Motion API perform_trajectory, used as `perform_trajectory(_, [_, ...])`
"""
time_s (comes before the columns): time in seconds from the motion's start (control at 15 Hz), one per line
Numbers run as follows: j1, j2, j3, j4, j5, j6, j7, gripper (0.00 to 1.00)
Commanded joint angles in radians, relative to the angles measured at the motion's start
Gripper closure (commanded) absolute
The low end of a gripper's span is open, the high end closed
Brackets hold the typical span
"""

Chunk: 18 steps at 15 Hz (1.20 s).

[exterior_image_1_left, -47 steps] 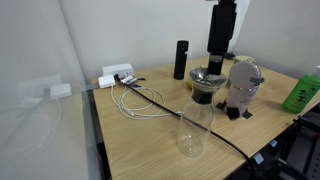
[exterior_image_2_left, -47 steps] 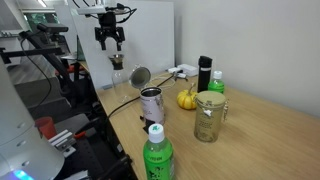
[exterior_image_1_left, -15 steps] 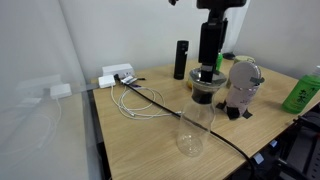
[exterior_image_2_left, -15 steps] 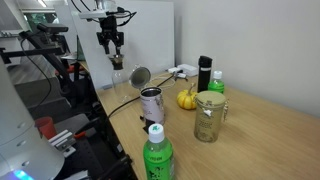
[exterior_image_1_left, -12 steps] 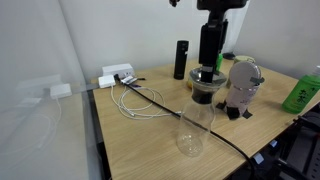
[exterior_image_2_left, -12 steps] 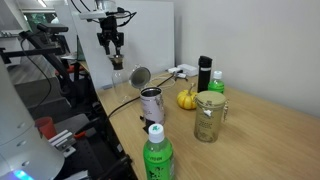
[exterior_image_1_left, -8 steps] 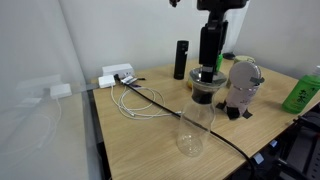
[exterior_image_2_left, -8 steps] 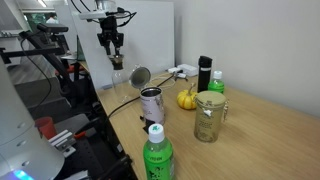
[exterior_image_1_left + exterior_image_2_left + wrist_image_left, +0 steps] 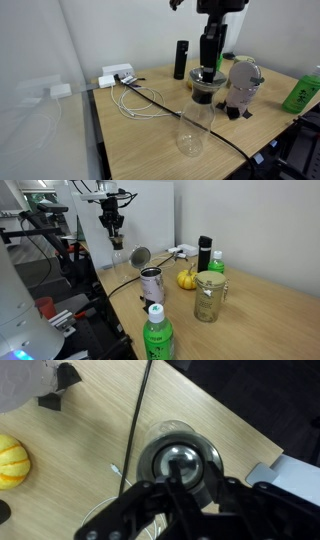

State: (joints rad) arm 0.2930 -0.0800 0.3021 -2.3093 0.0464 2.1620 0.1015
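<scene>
A glass jar with a dark metal lid [image 9: 204, 84] stands on the wooden table [image 9: 140, 140]; in the wrist view the round lid [image 9: 178, 460] fills the middle. My gripper [image 9: 208, 66] hangs straight above the jar [image 9: 117, 246], fingertips at lid height. In the wrist view my gripper [image 9: 196, 474] comes in from the bottom. One finger [image 9: 178, 472] lies over the lid's centre. The second finger [image 9: 214, 476] is near the lid's right rim. A narrow gap still shows between them, and nothing is visibly gripped.
A black cable runs across the table beside the jar. A silver can [image 9: 243, 86], a black cylinder [image 9: 181, 58], a green bottle [image 9: 303, 92], a yellow fruit [image 9: 186, 279] and a white power strip [image 9: 116, 75] stand around.
The gripper has come down a little onto the jar's lid since the earliest frames. Over the last second it has barely moved; the fingers have drawn closer together.
</scene>
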Motion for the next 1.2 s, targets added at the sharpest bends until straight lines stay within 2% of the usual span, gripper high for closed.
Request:
perform_trajectory(0.0, [-0.005, 0.021, -0.004, -0.004, -0.017, 0.020, 0.012, 0.65])
perform_trajectory(0.2, [-0.006, 0.039, -0.008, 0.000, -0.013, 0.023, 0.004, 0.67])
perform_trajectory(0.27, [-0.005, 0.043, -0.009, 0.002, -0.013, 0.024, 0.004, 0.83])
perform_trajectory(0.4, [-0.006, 0.041, -0.009, 0.006, -0.015, 0.024, 0.004, 0.97])
perform_trajectory(0.53, [-0.007, 0.039, -0.011, 0.009, -0.018, 0.023, 0.007, 1.00])
perform_trajectory(1.13, [-0.009, 0.033, -0.017, 0.013, -0.018, 0.009, 0.008, 0.99])
